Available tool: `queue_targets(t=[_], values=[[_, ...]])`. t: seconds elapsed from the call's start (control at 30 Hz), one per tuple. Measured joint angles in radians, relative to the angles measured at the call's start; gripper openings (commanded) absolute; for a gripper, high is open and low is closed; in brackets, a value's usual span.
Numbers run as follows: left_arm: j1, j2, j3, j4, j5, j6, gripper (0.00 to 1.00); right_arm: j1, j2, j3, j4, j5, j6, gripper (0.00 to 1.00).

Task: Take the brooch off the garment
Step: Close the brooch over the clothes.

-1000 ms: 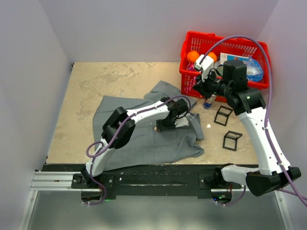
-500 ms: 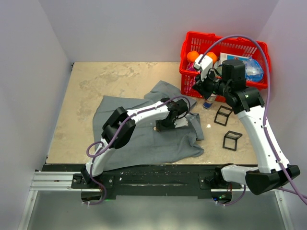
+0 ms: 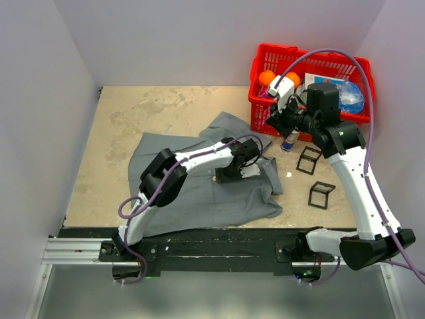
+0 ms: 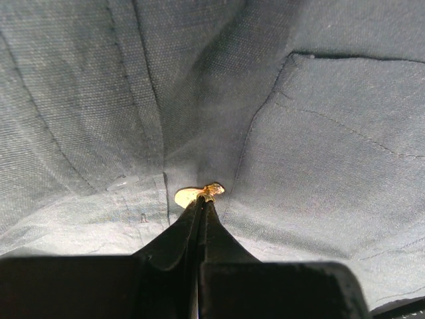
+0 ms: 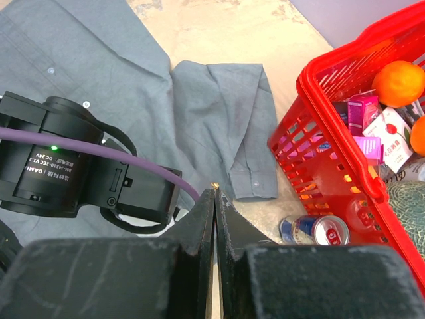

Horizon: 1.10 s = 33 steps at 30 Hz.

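The grey garment (image 3: 192, 193) lies spread on the table, filling the left wrist view (image 4: 332, 133). A small gold brooch (image 4: 199, 193) sits on its cloth. My left gripper (image 4: 202, 199) is shut, and its tips pinch the brooch; in the top view it (image 3: 222, 175) presses down on the middle of the shirt. My right gripper (image 5: 214, 193) is shut and held in the air beside the red basket, above the shirt's sleeve (image 5: 246, 133). A tiny gold piece (image 5: 213, 186) shows at its tips. From above, the right gripper (image 3: 271, 122) is at the basket's left front corner.
A red basket (image 3: 312, 63) with oranges and packets stands at the back right, its rim (image 5: 332, 133) close to my right gripper. A drinks can (image 3: 287, 141) lies in front of it. Two black square frames (image 3: 309, 159) (image 3: 321, 195) lie right of the shirt.
The right arm has shifted very slightly near the basket. The left gripper stays pinched on the brooch in the same spot.
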Motion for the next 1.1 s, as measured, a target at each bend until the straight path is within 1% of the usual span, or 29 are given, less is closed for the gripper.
queue_targets(t=[0.07, 0.1, 0.2, 0.37, 0.43, 0.47, 0.5, 0.57, 0.6, 0.7, 0.73, 0.83, 0.93, 1.03, 1.1], values=[[0.0, -0.003, -0.005, 0.005, 0.0, -0.002, 0.08, 0.0, 0.0, 0.0, 0.0, 0.0, 0.0, 0.04], [0.0, -0.003, -0.005, 0.006, 0.0, -0.002, 0.14, 0.0, 0.0, 0.0, 0.0, -0.001, 0.0, 0.04], [0.0, -0.003, -0.008, 0.009, -0.001, -0.014, 0.22, 0.0, 0.0, 0.0, 0.0, -0.003, 0.001, 0.04], [0.005, -0.005, -0.018, 0.014, 0.003, -0.022, 0.29, 0.0, 0.0, 0.0, 0.0, -0.003, 0.001, 0.04], [0.012, -0.006, -0.018, 0.014, 0.009, -0.024, 0.34, 0.0, 0.0, 0.0, 0.0, -0.003, 0.001, 0.04], [0.017, -0.007, -0.017, 0.014, 0.011, -0.024, 0.38, 0.0, 0.0, 0.0, 0.0, -0.003, 0.001, 0.04], [0.023, -0.008, -0.017, 0.012, 0.017, -0.024, 0.5, 0.0, 0.0, 0.0, 0.0, -0.003, 0.001, 0.04], [0.035, -0.011, -0.01, 0.004, 0.034, -0.026, 0.63, 0.0, 0.002, 0.0, 0.0, -0.003, 0.001, 0.04], [0.048, -0.011, -0.002, -0.002, 0.042, -0.026, 0.78, 0.0, 0.003, 0.0, 0.0, -0.003, 0.001, 0.04], [0.09, -0.012, 0.063, -0.038, 0.098, -0.038, 0.95, 0.0, 0.011, 0.002, -0.001, -0.003, 0.001, 0.04], [0.11, -0.016, 0.093, -0.047, 0.133, -0.042, 0.98, 0.0, 0.015, 0.003, -0.002, -0.003, 0.001, 0.04], [0.186, -0.045, 0.177, -0.071, 0.231, -0.051, 0.98, 0.0, 0.029, 0.008, -0.002, -0.004, 0.001, 0.05], [0.271, -0.103, 0.216, -0.08, 0.328, -0.055, 0.98, 0.0, 0.047, 0.012, -0.002, -0.007, 0.002, 0.06], [0.36, -0.18, 0.193, -0.08, 0.42, -0.069, 0.99, 0.0, 0.068, 0.019, -0.002, -0.014, 0.001, 0.09], [0.423, -0.247, 0.119, -0.058, 0.476, -0.08, 0.99, 0.003, 0.09, 0.031, -0.007, -0.037, 0.0, 0.14]])
